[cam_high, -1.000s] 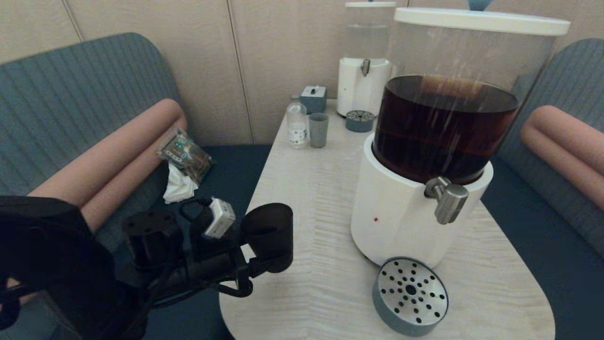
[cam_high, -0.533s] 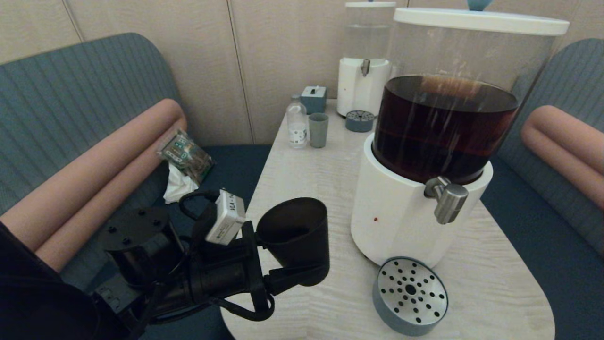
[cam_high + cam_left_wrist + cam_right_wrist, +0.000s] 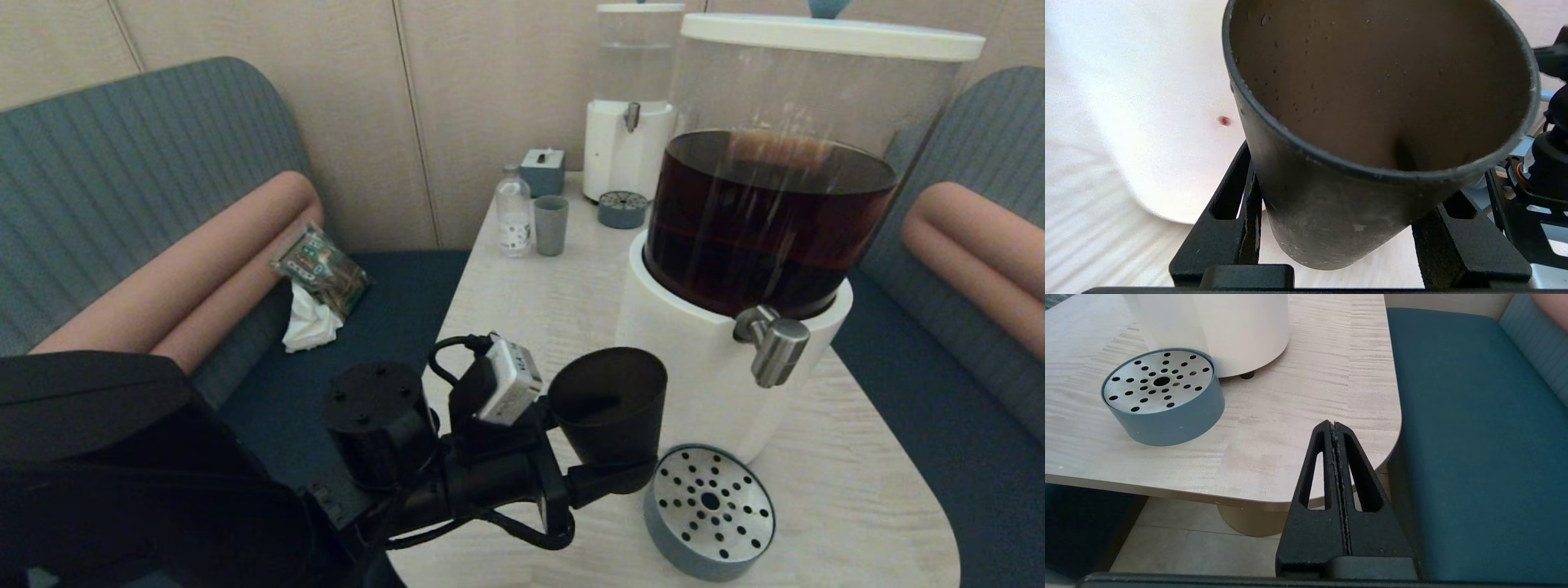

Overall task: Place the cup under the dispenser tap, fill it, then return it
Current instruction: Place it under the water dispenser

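Observation:
My left gripper (image 3: 614,474) is shut on the matte black cup (image 3: 608,404), holding it low on its body above the table. The cup (image 3: 1372,122) fills the left wrist view, gripped between both fingers (image 3: 1241,212), and its inside looks empty. It hangs just left of the round drip tray (image 3: 709,510) and close to the white base of the dark-liquid dispenser (image 3: 694,384). The brushed-silver dispenser tap (image 3: 771,343) juts out up and to the right of the cup. My right gripper (image 3: 1334,428) is shut and empty, parked past the table's near right corner.
At the table's far end stand a grey-blue tumbler (image 3: 551,224), a small clear bottle (image 3: 513,214), a small box (image 3: 543,170) and a clear-liquid dispenser (image 3: 629,106) with its own drip tray (image 3: 622,208). Sofas flank the table (image 3: 857,490); wrappers (image 3: 320,273) lie on the left seat.
My left arm has swung right over the table, carrying the cup from the table's left edge to just beside the drip tray and dispenser base. The right arm has not moved.

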### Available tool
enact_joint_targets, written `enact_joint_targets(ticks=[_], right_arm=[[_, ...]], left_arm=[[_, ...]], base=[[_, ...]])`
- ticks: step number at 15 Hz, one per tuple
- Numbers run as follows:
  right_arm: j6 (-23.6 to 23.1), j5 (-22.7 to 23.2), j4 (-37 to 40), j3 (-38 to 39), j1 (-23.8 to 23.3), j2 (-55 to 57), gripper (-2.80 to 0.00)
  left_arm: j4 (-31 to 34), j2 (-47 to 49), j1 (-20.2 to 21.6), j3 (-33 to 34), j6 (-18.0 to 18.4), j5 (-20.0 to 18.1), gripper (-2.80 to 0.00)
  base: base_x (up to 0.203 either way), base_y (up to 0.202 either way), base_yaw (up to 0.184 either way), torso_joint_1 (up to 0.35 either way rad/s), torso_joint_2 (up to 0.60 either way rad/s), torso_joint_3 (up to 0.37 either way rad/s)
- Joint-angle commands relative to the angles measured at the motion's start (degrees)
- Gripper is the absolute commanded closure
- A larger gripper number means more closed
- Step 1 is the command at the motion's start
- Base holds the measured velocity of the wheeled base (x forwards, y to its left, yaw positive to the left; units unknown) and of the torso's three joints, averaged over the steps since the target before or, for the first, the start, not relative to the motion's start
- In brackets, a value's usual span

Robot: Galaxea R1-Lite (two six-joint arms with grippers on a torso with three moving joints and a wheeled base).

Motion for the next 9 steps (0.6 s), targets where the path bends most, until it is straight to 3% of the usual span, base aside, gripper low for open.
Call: enact_joint_targets(ticks=[1,9], right_arm=[[-0.04,0.02,0.0,0.01,0.01,-0.02,0.0],[0.14,0.02,0.0,0.01,0.01,-0.02,0.0]], left_arm=[[-0.49,5.09,-1.59,-2.66,0.07,0.3,0.0],[-0.49,14.19,-6.75,-13.02,-0.02,4.24,0.0]], base=[[0.0,0.0,0.0,0.0,0.0,0.0],[0.0,0.0,0.0,0.0,0.0,0.0]])
